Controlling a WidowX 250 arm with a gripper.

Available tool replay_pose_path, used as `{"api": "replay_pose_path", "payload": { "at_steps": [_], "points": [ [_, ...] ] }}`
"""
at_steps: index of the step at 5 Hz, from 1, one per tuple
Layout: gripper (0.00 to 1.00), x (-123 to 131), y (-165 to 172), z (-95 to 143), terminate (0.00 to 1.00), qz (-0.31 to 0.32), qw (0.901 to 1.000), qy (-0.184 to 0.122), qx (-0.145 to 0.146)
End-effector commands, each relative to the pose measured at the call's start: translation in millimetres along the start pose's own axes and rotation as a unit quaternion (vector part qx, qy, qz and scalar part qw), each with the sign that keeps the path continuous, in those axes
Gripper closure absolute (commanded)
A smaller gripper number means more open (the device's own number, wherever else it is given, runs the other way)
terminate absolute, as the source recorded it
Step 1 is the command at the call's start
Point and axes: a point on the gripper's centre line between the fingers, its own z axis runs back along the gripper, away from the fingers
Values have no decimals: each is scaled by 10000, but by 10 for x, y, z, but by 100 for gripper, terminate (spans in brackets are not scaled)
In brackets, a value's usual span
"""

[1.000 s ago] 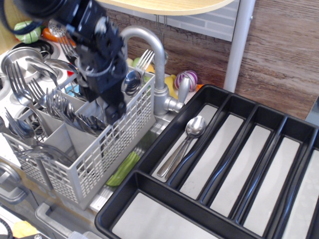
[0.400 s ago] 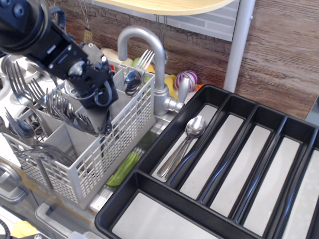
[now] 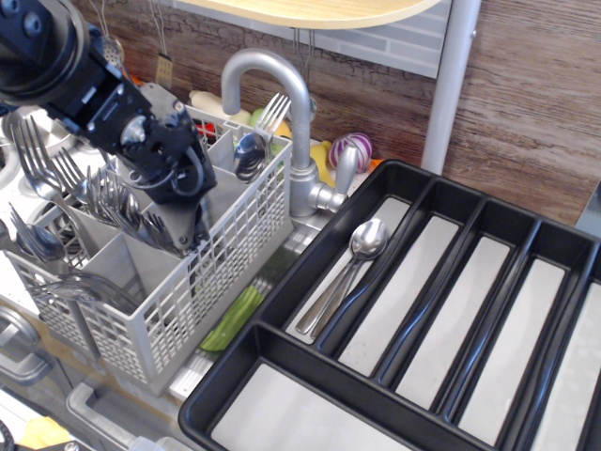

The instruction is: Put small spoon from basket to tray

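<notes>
The grey grid-walled basket (image 3: 221, 268) stands at the left, full of cutlery. My black gripper (image 3: 188, 230) reaches down from the upper left into a middle compartment, its tips among several shiny fork tines (image 3: 150, 228); the jaw gap is hidden by the cutlery and the divider. A steel spoon (image 3: 249, 152) stands upright in the far compartment beside a fork (image 3: 272, 113). The glossy black tray (image 3: 310, 349) fills the right side. Small spoons (image 3: 367, 239) lie in its leftmost long compartment.
A grey curved faucet (image 3: 293, 113) rises right behind the basket, close to my arm. Several forks (image 3: 38, 155) stick up in the basket's left compartments. A red onion (image 3: 355, 148) and a vertical pole (image 3: 449, 85) stand behind the tray. A green item (image 3: 233, 318) lies below the basket.
My arm has swung left and tilted, and the gripper tips have gone lower and left into the basket's middle compartment. The tray and its spoons have not moved.
</notes>
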Motion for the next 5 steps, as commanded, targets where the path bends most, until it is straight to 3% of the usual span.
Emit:
{"api": "replay_pose_path", "payload": {
  "at_steps": [1,2,5],
  "points": [
    [0,26,125,-52,0,65,9999,-126,1],
    [100,3,86,-92,0,266,9995,-145,97],
    [100,-15,44,-117,0,744,9972,-8,-7]
  ]
}}
